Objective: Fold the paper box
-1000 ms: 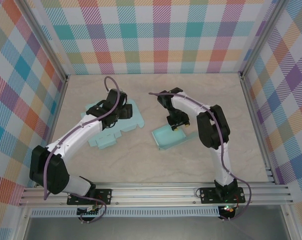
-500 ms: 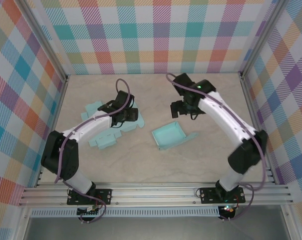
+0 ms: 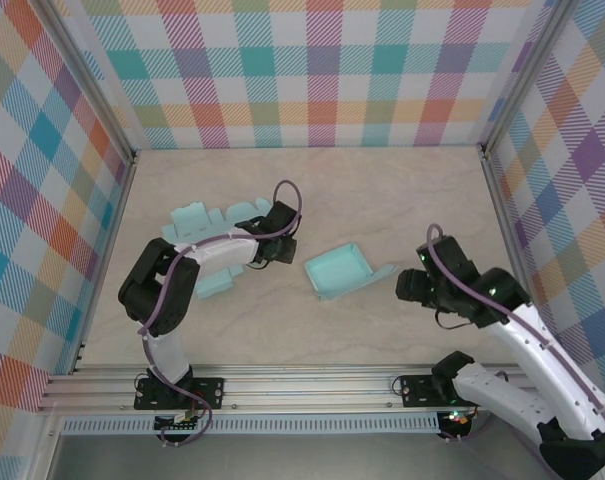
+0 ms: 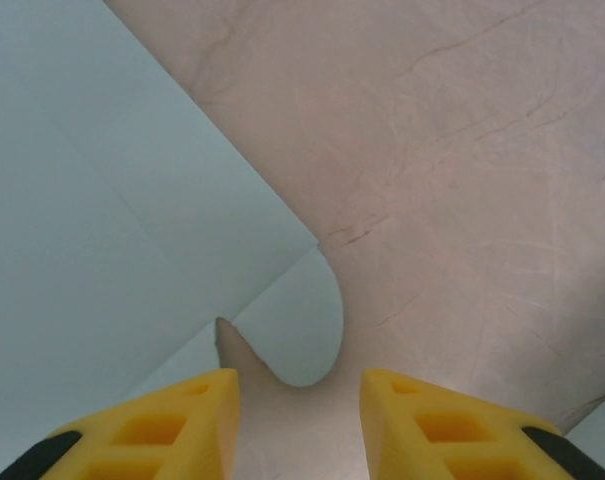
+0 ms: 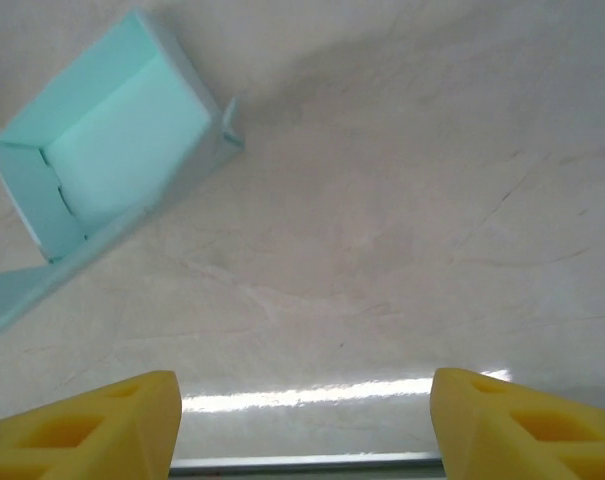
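A flat light-teal paper box blank [image 3: 190, 216] lies at the left of the table, partly under my left arm. In the left wrist view the blank [image 4: 112, 230] spreads over the left, and its rounded tab [image 4: 304, 335] lies just ahead of the yellow fingertips. My left gripper [image 3: 289, 250] [image 4: 300, 420] is open at the blank's right edge, with bare table between the jaws. A folded-up teal paper box [image 3: 338, 271] [image 5: 117, 145] stands open-topped at mid-table with one flap spread out. My right gripper [image 3: 405, 287] [image 5: 304, 420] hangs open to the right of that box, holding nothing.
The beige tabletop [image 3: 382, 200] is bounded by checkered walls [image 3: 322, 70] at the back and sides. An aluminium rail [image 3: 312, 385] runs along the near edge, and the rail [image 5: 302, 465] shows again just below the right gripper's fingers.
My right arm swung from the back of the table to the near right, away from the folded box. My left gripper slid right to the blank's right edge and its jaws narrowed.
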Action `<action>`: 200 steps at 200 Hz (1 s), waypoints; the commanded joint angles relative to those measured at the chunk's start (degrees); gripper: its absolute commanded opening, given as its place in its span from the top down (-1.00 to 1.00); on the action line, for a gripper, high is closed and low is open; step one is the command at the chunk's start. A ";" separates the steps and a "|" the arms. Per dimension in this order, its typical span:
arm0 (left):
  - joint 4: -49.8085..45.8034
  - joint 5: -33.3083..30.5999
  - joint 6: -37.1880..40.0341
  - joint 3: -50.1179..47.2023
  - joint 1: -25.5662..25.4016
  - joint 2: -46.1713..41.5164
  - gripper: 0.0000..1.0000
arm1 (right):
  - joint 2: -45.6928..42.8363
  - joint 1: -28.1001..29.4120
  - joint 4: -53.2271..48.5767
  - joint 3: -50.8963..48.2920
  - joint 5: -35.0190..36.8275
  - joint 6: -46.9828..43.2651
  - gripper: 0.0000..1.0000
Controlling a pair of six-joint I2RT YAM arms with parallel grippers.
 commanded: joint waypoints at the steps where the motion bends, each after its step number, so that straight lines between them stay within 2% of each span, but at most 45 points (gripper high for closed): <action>1: 0.88 -1.27 1.01 0.97 -1.66 1.18 0.31 | -1.51 -0.10 16.35 -11.63 -10.95 7.75 -0.33; 31: 1.20 -1.22 0.52 -0.33 -2.50 1.24 0.37 | -1.59 -0.21 34.29 -24.00 -13.85 13.75 -0.16; 60: 5.69 2.27 -0.30 -1.67 -3.51 1.50 0.43 | 2.45 -0.89 43.17 -27.05 -13.04 14.42 -0.11; 108: 8.77 5.09 -3.90 -4.20 -5.10 1.42 0.47 | 14.16 -4.09 55.85 -26.28 -16.75 13.23 -0.04; 146: 12.12 7.94 -7.77 -8.83 -6.38 -1.35 0.51 | 22.51 -9.95 58.88 -22.77 -20.91 9.32 0.06; 181: 17.41 9.69 -11.67 -12.80 -8.68 -3.59 0.52 | 29.59 -17.37 62.32 -18.98 -27.93 5.19 0.05; 200: 21.29 10.91 -13.56 -13.24 -10.61 -3.13 0.52 | 35.54 -19.27 64.10 -15.17 -32.71 3.71 0.07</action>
